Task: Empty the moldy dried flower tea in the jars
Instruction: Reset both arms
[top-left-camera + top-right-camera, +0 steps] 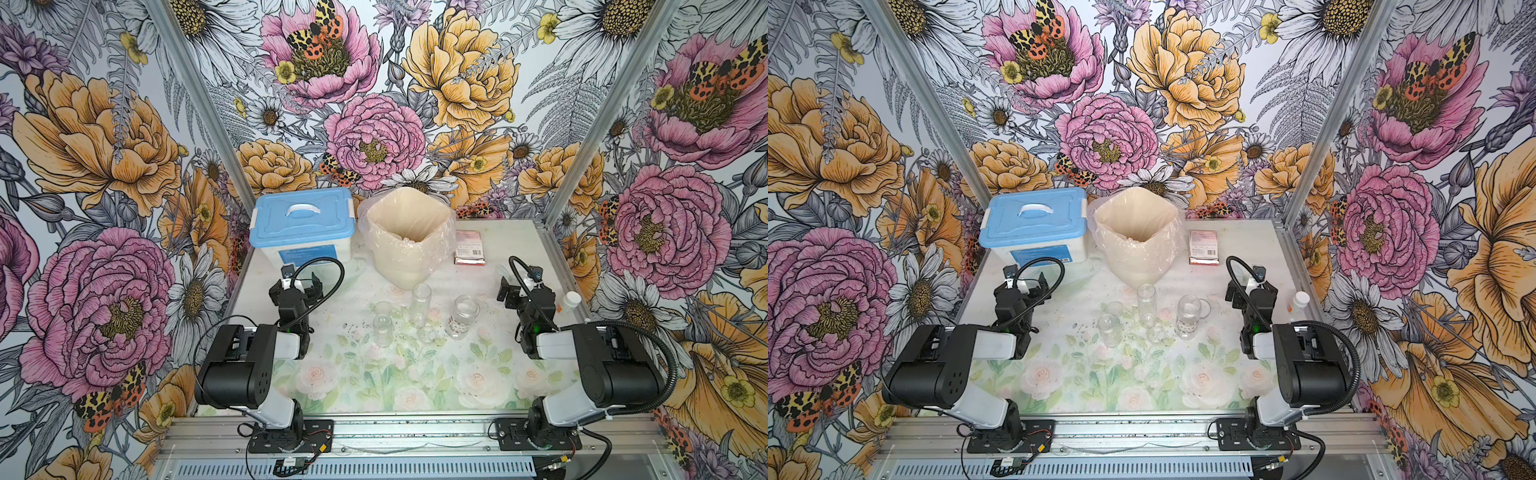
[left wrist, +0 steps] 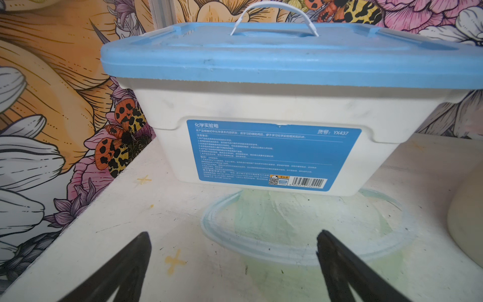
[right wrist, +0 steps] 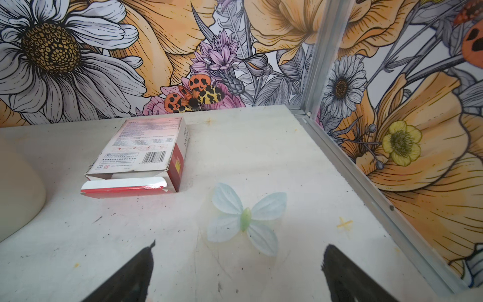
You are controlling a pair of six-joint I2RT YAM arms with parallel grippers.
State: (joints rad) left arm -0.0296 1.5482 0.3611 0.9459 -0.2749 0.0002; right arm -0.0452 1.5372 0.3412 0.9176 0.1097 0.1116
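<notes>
- Storage box, blue label: "化学实验箱" at 11 o'clock, "货号: YX437" at 1 o'clock, barcode at 5 o'clock.
- Red carton: barcode; print unreadable.
- Wide jar label: unreadable.

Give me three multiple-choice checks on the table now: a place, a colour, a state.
1. Where does the bag-lined bin stand?
A. At the back, between the storage box and the carton, behind the clear jars.
B. At the very front edge.
C. On top of the storage box.

2. What colour is the storage box's lid?
A. Red.
B. Blue.
C. Green.

3. How are the left hand and right hand?
A. Left shut on a jar.
B. Right shut on the carton.
C. Both open, holding nothing.

Answers: 1 A, both top views show it at rear centre; 2 B, the lid is light blue; 3 C, each wrist view shows it spread wide, nothing between.
</notes>
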